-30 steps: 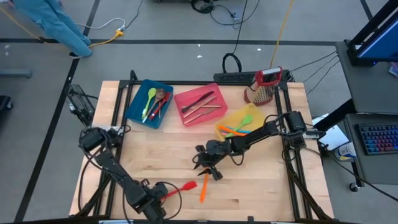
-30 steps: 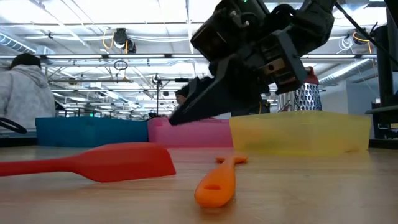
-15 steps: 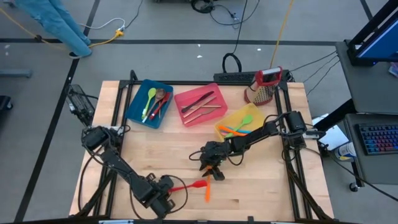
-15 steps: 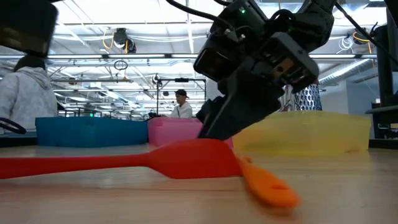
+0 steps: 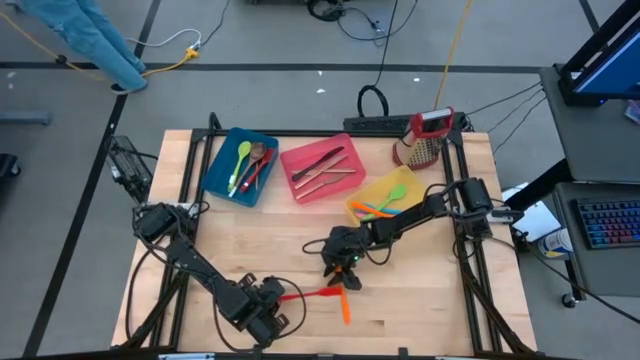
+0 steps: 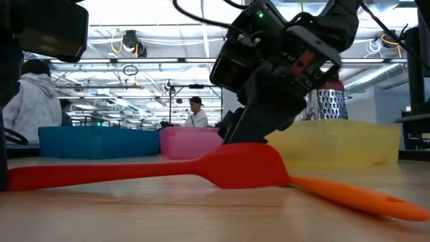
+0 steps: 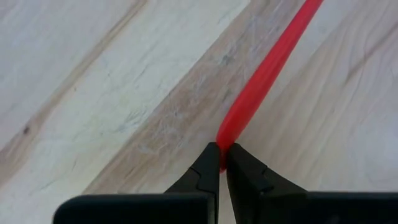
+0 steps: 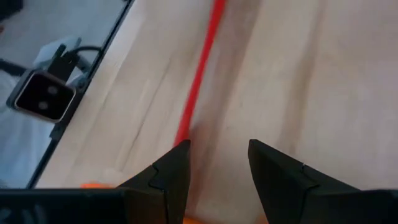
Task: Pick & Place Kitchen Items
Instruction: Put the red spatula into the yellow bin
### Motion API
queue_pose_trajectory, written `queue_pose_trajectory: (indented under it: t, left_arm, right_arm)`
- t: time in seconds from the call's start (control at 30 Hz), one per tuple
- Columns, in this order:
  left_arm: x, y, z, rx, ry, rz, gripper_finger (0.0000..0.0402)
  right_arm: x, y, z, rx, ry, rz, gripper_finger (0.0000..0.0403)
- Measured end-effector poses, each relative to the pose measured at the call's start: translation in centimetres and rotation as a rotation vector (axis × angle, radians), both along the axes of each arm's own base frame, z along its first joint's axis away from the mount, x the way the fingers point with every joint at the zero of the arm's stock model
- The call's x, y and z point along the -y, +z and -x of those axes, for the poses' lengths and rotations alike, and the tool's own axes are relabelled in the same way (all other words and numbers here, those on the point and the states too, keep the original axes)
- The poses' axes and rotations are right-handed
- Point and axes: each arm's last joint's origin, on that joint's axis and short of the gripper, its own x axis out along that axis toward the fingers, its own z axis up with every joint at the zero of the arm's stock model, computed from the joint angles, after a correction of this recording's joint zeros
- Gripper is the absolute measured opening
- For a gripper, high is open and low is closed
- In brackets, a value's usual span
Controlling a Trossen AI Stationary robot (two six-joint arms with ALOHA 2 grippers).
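The red spatula (image 5: 312, 295) lies on the wooden table (image 5: 250, 240) near its front edge, its blade overlapping an orange utensil (image 5: 344, 305). The tip of its handle is pinched between the closed fingers of the left gripper (image 7: 221, 163), low at the near left. The right gripper (image 8: 217, 168) is held with its fingers spread above the spatula's blade, gripping nothing. Other utensils are kept in the blue bin (image 5: 215, 172), pink bin (image 5: 300, 190) and yellow bin (image 5: 360, 195) farther back.

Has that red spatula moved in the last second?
Yes. The red spatula, pinched by the left gripper, slid rightward across the table.
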Motion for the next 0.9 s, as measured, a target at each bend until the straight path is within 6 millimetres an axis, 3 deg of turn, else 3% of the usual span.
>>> queue_pose_trajectory:
  t: [0.23, 0.53, 0.9]
  left_arm:
    - [0.0, 0.0, -0.1, 0.015, 0.002, -0.009, 0.0017]
    - [0.0, 0.0, -0.1, 0.022, 0.005, -0.009, 0.0017]
    - [0.1, 0.0, -0.2, 0.023, -0.022, -0.011, 0.0017]
  right_arm:
    - [1.2, -0.1, -0.1, -0.046, -0.062, -0.033, 0.0157]
    - [0.5, -0.2, 0.2, -0.082, 0.004, -0.083, 0.0157]
    - [1.6, 0.8, -0.7, 0.009, -0.057, -0.135, 0.0157]
